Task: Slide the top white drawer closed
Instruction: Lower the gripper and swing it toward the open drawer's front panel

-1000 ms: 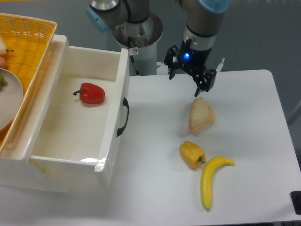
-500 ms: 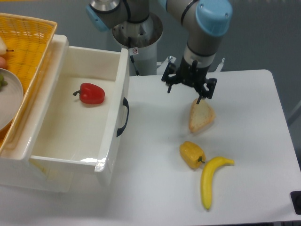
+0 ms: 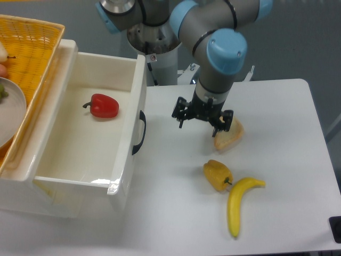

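The top white drawer stands pulled far out of the cabinet toward the right, its curved black handle on the front panel. A red bell pepper lies inside it. My gripper hangs open and empty over the table to the right of the handle, pointing down, with about a hand's width of table between its left finger and the drawer front. The lower drawer front is hidden under the open drawer.
A piece of bread lies just right of the gripper, partly behind it. A yellow pepper and a banana lie nearer the front. A wicker basket with a plate sits on the cabinet at left.
The gripper has come down and moved left and forward, from above the bread toward the drawer front. The drawer and the food have not moved.
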Available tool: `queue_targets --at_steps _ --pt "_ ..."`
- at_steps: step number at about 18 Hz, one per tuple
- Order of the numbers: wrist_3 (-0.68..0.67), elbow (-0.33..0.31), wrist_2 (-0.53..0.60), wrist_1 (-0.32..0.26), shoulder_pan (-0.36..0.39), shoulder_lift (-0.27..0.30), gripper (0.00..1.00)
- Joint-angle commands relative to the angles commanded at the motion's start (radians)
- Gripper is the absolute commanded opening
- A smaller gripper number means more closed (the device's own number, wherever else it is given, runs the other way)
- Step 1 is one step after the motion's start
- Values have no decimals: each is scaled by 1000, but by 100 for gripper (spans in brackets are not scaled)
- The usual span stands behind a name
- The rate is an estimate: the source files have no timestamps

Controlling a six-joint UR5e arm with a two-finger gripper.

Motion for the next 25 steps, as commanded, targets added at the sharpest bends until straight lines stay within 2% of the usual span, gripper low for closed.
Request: queue_targets --at_steps 9,12,25 --pt "-26 15 -43 -2 -34 -100 100" --pt "-26 15 -80 -2 -32 -104 100" --pt "-25 2 -77 -5 -78 -129 100"
